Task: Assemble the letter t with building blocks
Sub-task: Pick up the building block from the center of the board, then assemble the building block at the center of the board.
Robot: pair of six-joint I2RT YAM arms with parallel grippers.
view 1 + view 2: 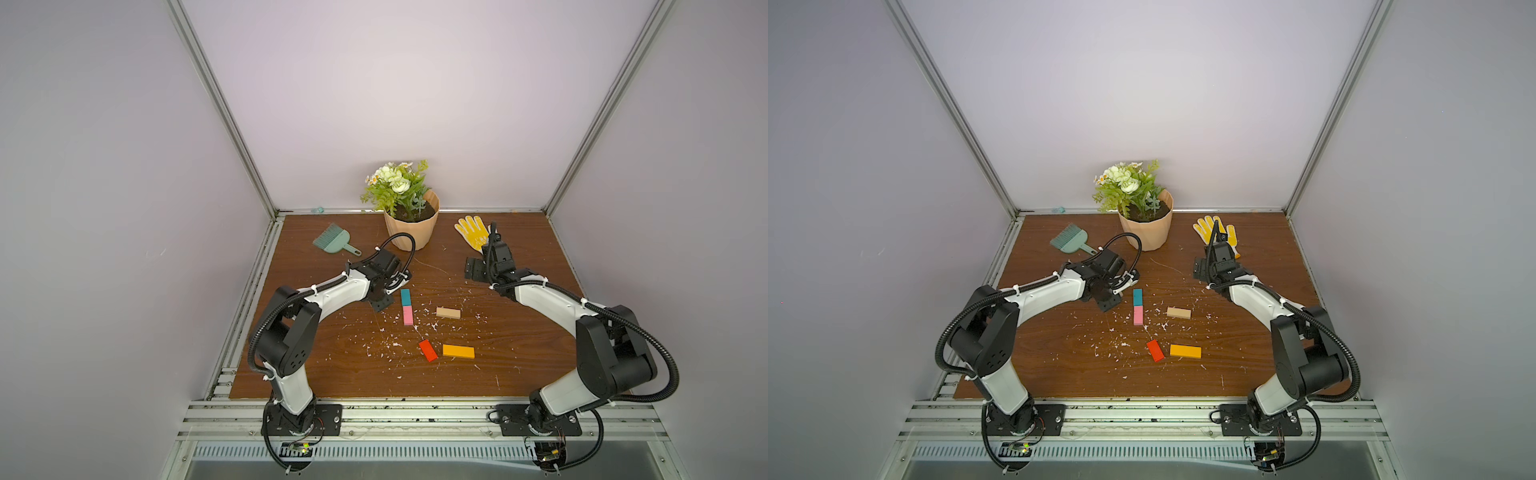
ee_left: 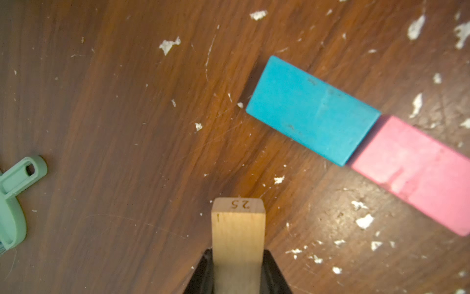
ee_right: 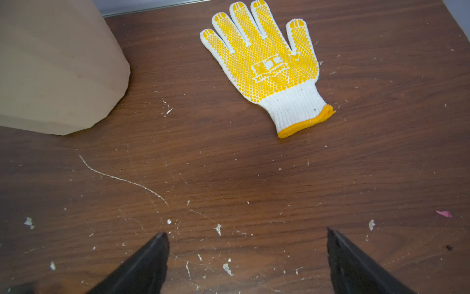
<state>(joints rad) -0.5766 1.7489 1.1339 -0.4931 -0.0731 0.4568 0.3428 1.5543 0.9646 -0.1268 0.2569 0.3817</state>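
- Five blocks lie flat on the bench (image 1: 332, 374); a sixth, the held tan block (image 2: 237, 229), is clamped between the jaws of the left tool (image 2: 237, 257), and its end stamped "25" sticks out past the tips.
- In the top views the left tool sits at 9 o'clock of the teal block (image 1: 405, 297), near it but apart.
- The teal block and the pink block (image 1: 408, 316) lie end to end in one line, teal at the 12 o'clock end.
- The second tan block (image 1: 448, 312) lies at 3 o'clock of the pink block, apart from it.
- The red block (image 1: 428, 350) lies skewed at 5 o'clock of the pink block; the orange block (image 1: 458, 351) is just beside it at 3 o'clock.
- The right tool (image 3: 246, 232) stands wide with nothing between its jaws, at 6 o'clock of the yellow glove (image 3: 264, 66).
- White crumbs (image 2: 169, 45) are scattered among the blocks.
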